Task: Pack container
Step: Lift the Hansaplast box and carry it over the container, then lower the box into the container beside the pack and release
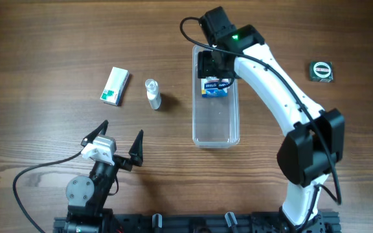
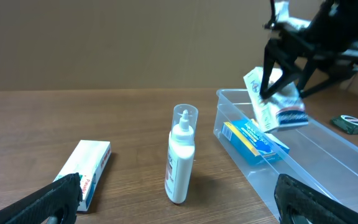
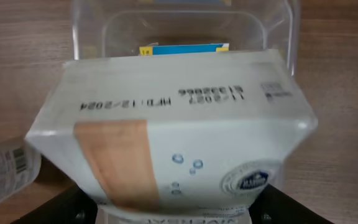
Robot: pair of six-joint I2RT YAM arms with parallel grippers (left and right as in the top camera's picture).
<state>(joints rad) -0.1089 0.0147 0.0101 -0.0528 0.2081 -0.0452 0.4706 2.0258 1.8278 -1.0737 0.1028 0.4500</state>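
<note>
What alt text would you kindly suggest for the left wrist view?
The right gripper holds a white packet above the clear container, which holds a blue box. A white bottle stands upright left of it, beside a flat white carton.

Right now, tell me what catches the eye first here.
The right gripper holds a white packet above the far end of the clear container, where a blue box already lies. Left of it a white bottle stands beside a green-and-white box, and the left gripper sits open near the base.

Wood-grain table (image 1: pixel 57 39) before a plain brown wall (image 2: pixel 104 43).
</note>
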